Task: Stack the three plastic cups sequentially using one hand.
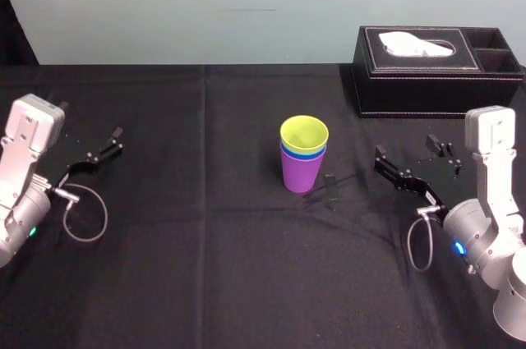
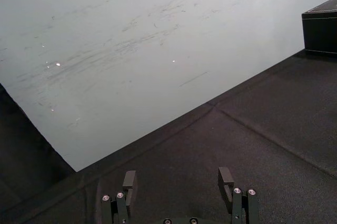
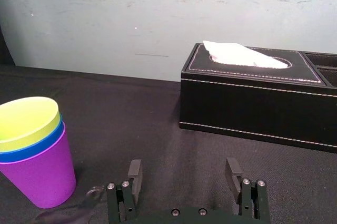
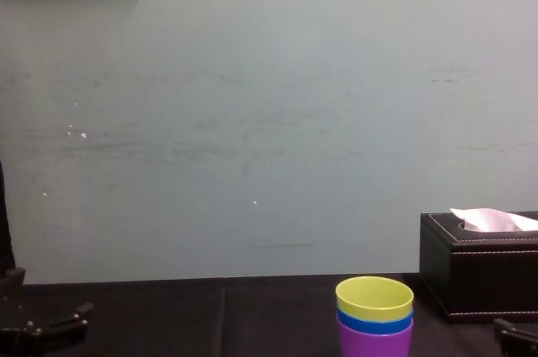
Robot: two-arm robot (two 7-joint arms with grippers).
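The three plastic cups (image 1: 303,156) stand nested in one upright stack at the middle of the black table: purple outside, blue inside it, yellow-green innermost. The stack also appears in the right wrist view (image 3: 34,150) and the chest view (image 4: 375,317). My right gripper (image 1: 408,153) hovers low to the right of the stack, well apart from it. It is open, with nothing between its fingers (image 3: 135,174). My left gripper (image 1: 100,149) is parked at the far left, also open and empty (image 2: 177,179).
A black leather tissue box (image 1: 436,70) with a white tissue sticking out stands at the back right, behind the right gripper. A black cloth (image 1: 205,267) covers the table. A pale wall (image 4: 252,122) runs along the far edge.
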